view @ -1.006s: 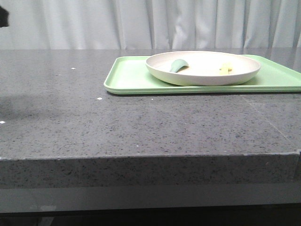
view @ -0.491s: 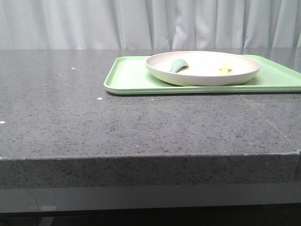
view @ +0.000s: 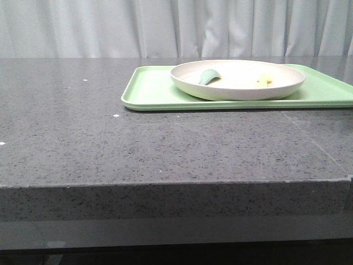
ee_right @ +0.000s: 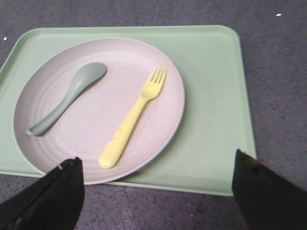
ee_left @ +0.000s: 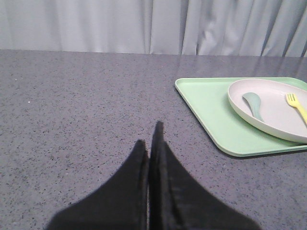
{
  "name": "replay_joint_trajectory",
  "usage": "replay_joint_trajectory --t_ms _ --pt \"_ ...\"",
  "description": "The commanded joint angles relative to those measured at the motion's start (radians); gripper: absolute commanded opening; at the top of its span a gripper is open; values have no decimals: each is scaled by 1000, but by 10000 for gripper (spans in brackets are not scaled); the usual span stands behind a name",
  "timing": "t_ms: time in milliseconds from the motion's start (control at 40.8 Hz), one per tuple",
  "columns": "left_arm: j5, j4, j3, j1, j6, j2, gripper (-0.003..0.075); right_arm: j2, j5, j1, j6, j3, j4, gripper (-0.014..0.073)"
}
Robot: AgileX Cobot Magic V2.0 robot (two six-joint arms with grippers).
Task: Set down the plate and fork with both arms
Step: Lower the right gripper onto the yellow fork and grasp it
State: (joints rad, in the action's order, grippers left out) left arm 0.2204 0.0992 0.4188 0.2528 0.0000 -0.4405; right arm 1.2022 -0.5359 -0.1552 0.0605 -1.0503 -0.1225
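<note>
The plate (ee_right: pixel 98 108) sits on the green tray (ee_right: pixel 211 124), which lies on the grey counter (view: pixel 165 143) toward the robot's right and far side. In the plate lie the fork (ee_right: pixel 135 115), on its right half with tines pointing away from the robot, and a sage spoon (ee_right: pixel 67 98) on its left half, the two well apart. Nothing is held. The right gripper (ee_right: pixel 156 191) hovers short of the tray, its jaws spread wide with the plate's near rim between them in its wrist view. The left gripper (ee_left: pixel 149 153) hangs over bare counter well to the left of the tray, its jaws pressed together and empty. Neither arm shows in the front view. Judging by this, the task looks barely begun: plate and fork are both untouched on the tray, and lifting each out and setting it down on the counter is all left to do.
</note>
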Motion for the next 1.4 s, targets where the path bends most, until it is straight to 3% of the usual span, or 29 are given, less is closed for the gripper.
replay_joint_trajectory --t_ms 0,147,442,712,1006,1374 --pt "-80 0 27 -2 0 -6 -18 114 -51 -22 -5 -162 -25 645" --pt "-80 0 27 -2 0 -6 -18 293 -176 -22 34 -349 -28 643" --pt "-80 0 27 -2 0 -6 -18 506 -244 -62 63 -533 -28 643" --pt "-78 0 27 -2 0 -6 -18 579 -216 -59 110 -540 -27 639" --pt "-78 0 27 -2 0 -6 -18 619 -193 -59 111 -540 -27 475" --pt "-78 0 27 -2 0 -6 -18 637 -189 -59 111 -540 -27 429"
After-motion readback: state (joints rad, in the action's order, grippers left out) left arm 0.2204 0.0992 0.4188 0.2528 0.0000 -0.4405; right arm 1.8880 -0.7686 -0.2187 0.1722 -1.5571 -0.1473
